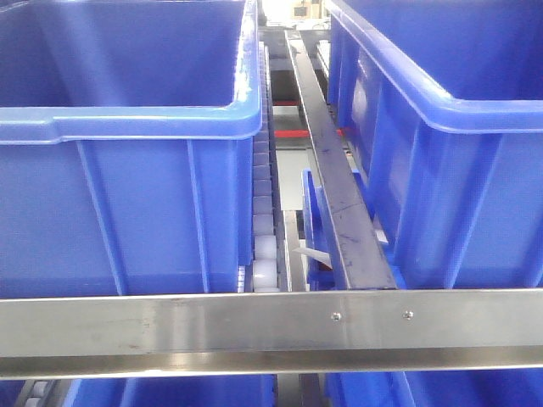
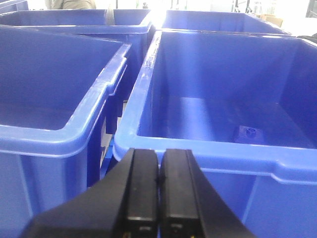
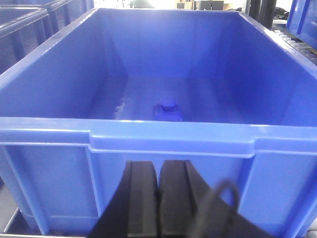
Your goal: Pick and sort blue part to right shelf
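While both end effectors (image 2: 158, 193) (image 3: 158, 198) closed empty, small blue part (image 3: 168, 110) lies on crate (image 3: 168, 141) floor.

beige shape (image 2: 69, 4): far ahead-left of jaws, blurred | dark gear (image 3: 208, 4): far ahead of jaws | red floor stripes (image 1: 288, 133): jaws unseen here

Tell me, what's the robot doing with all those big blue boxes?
It is sorting small blue parts into crates on a steel shelf. Both grippers, left and right, are shut and empty, outside the crates. One blue part lies in the crate ahead of the right gripper, and another small part lies in a crate near the left one.
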Robot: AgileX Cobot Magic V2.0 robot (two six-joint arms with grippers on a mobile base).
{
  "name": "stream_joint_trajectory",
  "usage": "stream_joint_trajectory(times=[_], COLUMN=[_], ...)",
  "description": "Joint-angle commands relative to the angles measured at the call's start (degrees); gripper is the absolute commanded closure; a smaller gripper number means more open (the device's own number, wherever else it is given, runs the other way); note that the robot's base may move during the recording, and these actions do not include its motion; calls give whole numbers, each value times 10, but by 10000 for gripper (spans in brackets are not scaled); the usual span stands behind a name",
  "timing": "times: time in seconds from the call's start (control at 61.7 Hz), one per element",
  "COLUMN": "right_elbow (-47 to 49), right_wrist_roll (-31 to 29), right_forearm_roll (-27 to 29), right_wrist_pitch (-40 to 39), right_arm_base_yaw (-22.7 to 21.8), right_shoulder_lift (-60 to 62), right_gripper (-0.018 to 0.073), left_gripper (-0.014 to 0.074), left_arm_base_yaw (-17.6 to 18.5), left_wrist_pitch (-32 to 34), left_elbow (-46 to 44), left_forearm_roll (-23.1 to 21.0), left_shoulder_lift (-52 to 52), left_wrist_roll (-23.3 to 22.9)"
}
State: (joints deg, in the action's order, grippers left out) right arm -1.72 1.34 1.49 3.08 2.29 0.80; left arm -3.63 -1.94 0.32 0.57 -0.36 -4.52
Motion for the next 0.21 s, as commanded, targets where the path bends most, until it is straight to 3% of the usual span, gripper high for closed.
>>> stream_joint_trajectory(times=[0.0, 0.195], right_elbow=[12, 12], right_wrist_roll=[-2, -2], right_forearm_roll=[0, 0], right_wrist_pitch=[-46, -45], right_arm_base_yaw=[0, 0], right_shoulder_lift=[11, 11], right_gripper=[521, 521], left_gripper=[471, 471], left_arm_base_yaw=[0, 0], left_wrist_pitch=[54, 54], left_elbow=[15, 15], left_forearm_roll=[-6, -6], left_shoulder_lift=[-12, -12], left_wrist_roll=[-1, -1])
